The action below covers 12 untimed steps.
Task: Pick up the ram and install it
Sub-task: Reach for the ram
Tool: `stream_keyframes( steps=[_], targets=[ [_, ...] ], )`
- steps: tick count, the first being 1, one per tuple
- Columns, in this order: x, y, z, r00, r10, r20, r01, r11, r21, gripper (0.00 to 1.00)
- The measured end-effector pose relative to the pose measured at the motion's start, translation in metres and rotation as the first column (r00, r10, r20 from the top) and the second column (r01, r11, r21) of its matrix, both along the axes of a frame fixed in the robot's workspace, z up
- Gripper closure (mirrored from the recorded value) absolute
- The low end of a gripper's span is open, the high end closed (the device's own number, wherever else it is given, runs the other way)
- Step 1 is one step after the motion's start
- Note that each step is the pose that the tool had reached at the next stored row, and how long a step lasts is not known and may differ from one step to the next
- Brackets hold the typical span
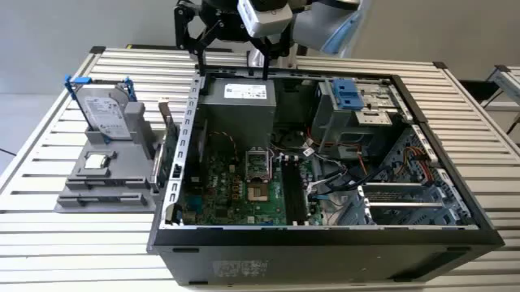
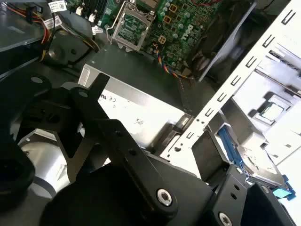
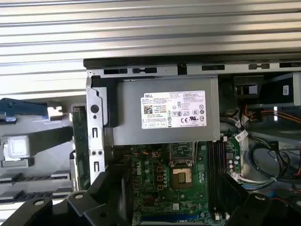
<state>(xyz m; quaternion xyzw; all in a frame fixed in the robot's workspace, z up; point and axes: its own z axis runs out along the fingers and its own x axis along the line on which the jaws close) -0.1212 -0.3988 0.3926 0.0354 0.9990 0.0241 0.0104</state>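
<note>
An expansion card is the thin green board standing on edge in the grey holder (image 1: 106, 188), just outside the case's wall on the exterior view's left. In the first wrist view the card (image 3: 81, 141) shows as a green strip beside that wall. My gripper (image 1: 233, 72) hangs above the far edge of the open computer case (image 1: 325, 234), over the grey power supply (image 1: 240, 103). It is open, with nothing between its fingers. In the first wrist view the gripper (image 3: 171, 190) frames the motherboard, whose dark memory slots (image 3: 214, 165) lie beside the processor socket (image 3: 182, 176).
A silver hard drive (image 1: 106, 112) in a blue frame and a small square processor (image 1: 97, 161) sit on the same holder. Cables (image 1: 341, 176) and a drive cage (image 1: 357, 103) fill the case on the exterior view's right. Everything rests on a slatted metal table (image 1: 65, 237).
</note>
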Motion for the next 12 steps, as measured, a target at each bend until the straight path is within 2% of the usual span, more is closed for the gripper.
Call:
stream_keyframes(
  steps=[12],
  targets=[
    [-0.0031,0.0,0.0,1.0,0.0,0.0,0.0,1.0,0.0,0.0]
  ],
)
